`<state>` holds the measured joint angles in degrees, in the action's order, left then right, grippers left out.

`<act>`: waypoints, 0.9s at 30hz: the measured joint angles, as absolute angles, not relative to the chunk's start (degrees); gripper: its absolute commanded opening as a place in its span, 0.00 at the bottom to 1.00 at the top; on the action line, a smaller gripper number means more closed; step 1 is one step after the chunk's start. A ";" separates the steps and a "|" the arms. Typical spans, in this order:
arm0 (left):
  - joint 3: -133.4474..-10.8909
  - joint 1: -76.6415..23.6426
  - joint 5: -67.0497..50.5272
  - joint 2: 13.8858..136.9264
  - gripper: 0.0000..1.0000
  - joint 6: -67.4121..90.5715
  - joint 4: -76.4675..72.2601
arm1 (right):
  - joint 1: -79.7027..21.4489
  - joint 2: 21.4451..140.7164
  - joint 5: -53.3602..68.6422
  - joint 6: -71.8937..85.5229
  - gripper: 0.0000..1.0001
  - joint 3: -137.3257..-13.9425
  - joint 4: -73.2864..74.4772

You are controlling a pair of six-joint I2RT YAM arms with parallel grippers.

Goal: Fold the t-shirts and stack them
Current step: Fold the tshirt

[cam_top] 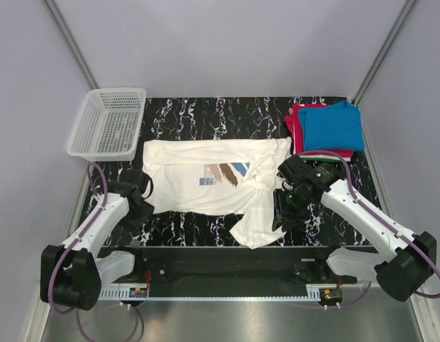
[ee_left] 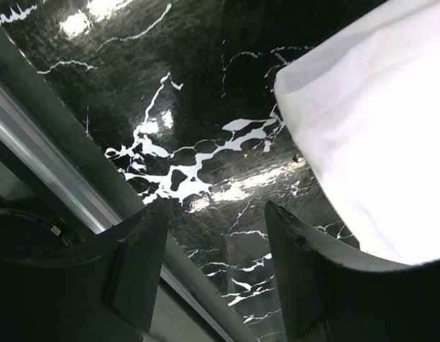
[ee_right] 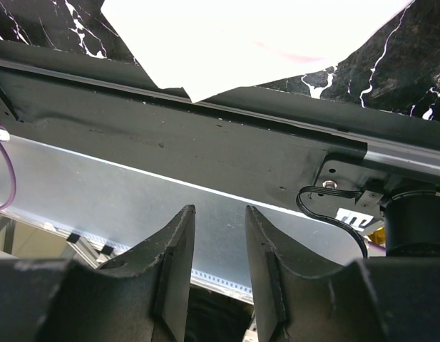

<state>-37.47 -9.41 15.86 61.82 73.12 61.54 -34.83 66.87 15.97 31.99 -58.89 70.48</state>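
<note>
Covering the middle of the table (cam_top: 205, 114), the white printed t-shirt (cam_top: 198, 189) is laid out flat for most of its width, with its right part bunched and one flap trailed down to the near edge. It is judged to be only partly folded. The blue t-shirt (cam_top: 334, 127) is stacked on the red t-shirt (cam_top: 297, 125) in the far right corner, both already folded. The mesh basket (cam_top: 140, 121) is set at the far left corner, well apart from the work.

Trouble could be caused by the flap at the near edge: if it is dragged rather than lifted, it could be pulled over the edge, or the flat part could be wrinkled with it. A fold made from one side alone could be skewed, since the cloth is soft and the right side is already rumpled.

The left gripper (ee_left: 216, 206) is held fairly wide, just beside the shirt's left edge, with bare table between its jaws and nothing gripped. The right gripper (ee_right: 218, 211) is held narrower, near the flap at the near edge; a gap is seen between its jaws and nothing is held.
</note>
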 measured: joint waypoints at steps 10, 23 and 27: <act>-40.56 -8.69 17.72 66.19 0.61 73.34 59.66 | -34.83 68.93 15.99 29.65 0.41 -60.47 70.96; -42.09 -5.04 17.89 72.47 0.61 71.11 56.07 | -34.83 70.81 15.97 28.60 0.42 -61.69 71.24; -43.44 -4.29 18.11 73.60 0.61 69.95 55.09 | -34.83 71.59 15.97 28.38 0.42 -61.71 71.22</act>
<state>-43.44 -4.29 18.11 73.60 69.95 55.09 -34.83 71.59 15.97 28.38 -61.71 71.22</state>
